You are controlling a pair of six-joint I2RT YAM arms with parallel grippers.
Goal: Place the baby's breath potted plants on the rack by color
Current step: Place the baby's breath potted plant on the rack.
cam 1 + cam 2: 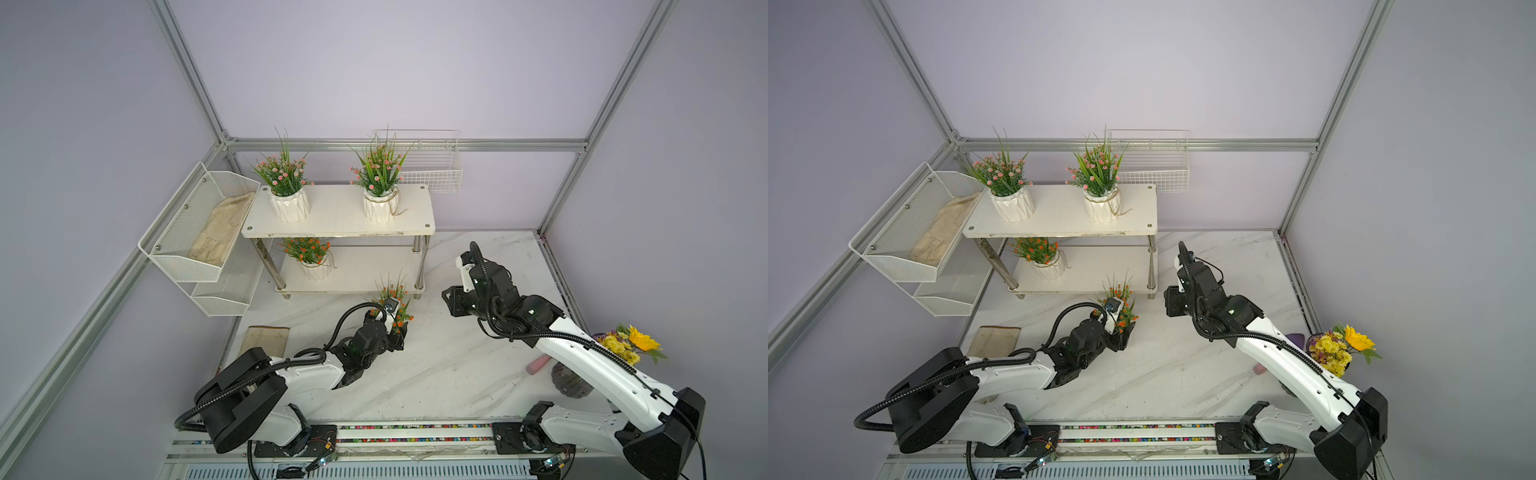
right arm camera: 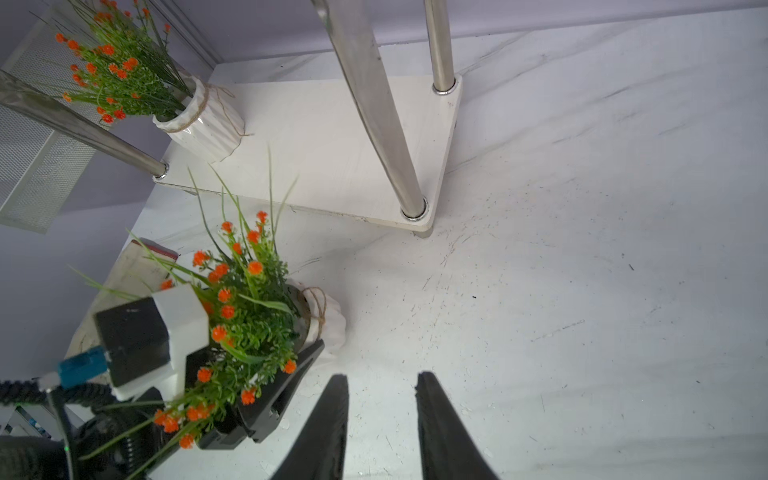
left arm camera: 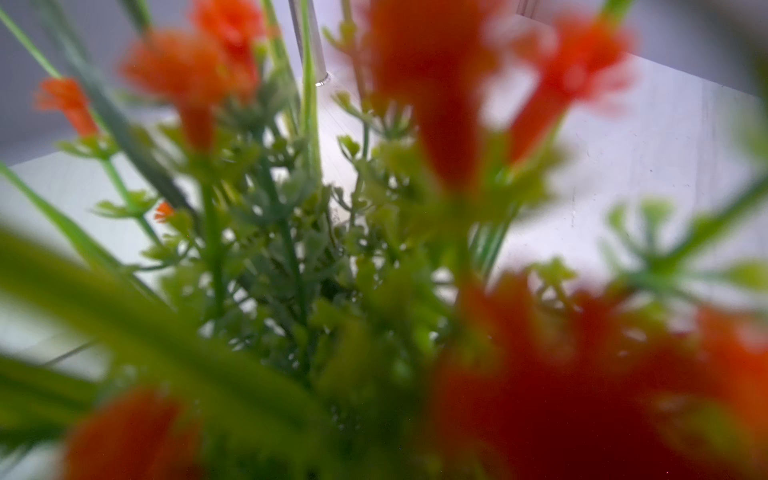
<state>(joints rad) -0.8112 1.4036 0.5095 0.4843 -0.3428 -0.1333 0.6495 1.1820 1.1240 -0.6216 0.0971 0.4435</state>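
The white two-tier rack stands at the back. Two pink baby's breath potted plants stand on its top board. One orange plant stands at the left of the lower board. A second orange plant is just in front of the lower board, tilted, with my left gripper shut on its white pot. Blurred blossoms and foliage fill the left wrist view. My right gripper hangs open and empty to the right of it.
White mesh wall bins hang left of the rack, and a wire basket hangs behind its right end. A sunflower bouquet in a dark vase and a pink cylinder sit at the right. A tan board lies at the left.
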